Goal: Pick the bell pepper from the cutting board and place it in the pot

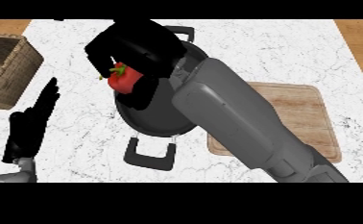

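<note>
Pepper: red bell pepper [126, 80] was clasped in curled fingers of black right hand [138, 45].
Edge: held above left rim of round dark pot [163, 119].

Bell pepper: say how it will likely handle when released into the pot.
The bell pepper looks rounded, so it may roll a little inside the pot. The right hand holds it up alone, so it is probably light.

Light is bright and even across the white table [284, 45], and it looks diffuse. My right hand [135, 45] at upper centre and left hand [28, 122] at lower left both read as flat black with no shading. The grey forearm [234, 117] shows a soft gradation, paler on its upper face. The pot [159, 117] interior is dark with a faint sheen.
</note>
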You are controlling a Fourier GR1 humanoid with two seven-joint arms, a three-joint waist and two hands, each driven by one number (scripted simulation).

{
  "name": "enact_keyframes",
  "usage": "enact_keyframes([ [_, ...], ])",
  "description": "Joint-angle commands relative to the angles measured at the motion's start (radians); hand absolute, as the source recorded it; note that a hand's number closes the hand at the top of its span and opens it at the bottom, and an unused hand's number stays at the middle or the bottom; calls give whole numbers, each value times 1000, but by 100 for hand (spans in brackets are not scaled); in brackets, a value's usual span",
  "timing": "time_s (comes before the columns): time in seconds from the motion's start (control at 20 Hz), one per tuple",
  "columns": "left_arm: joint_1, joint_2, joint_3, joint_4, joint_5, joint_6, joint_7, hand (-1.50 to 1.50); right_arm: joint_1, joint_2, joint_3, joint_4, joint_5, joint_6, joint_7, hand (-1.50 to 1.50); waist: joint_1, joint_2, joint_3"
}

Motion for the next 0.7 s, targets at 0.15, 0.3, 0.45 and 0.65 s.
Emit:
enact_keyframes([
  [0.15, 27, -26, -31, -36, -21, 1, -20, 0, -178, 0, 92, 364, -49, -163, -130, 150, 36, 7, -1],
  [0.3, -7, 7, -9, -58, 6, -30, 48, 0, -199, 0, 183, 428, -20, -227, -141, 150, 42, 7, -1],
  [0.45, -73, -25, -35, 11, -36, 7, 33, 0, -206, 0, 174, 500, -181, -197, -165, 150, 55, 15, -2],
  [0.65, -106, -9, -32, 28, -14, -32, 18, 0, -159, 0, 247, 524, -287, -183, -155, -150, 83, 22, -2],
])
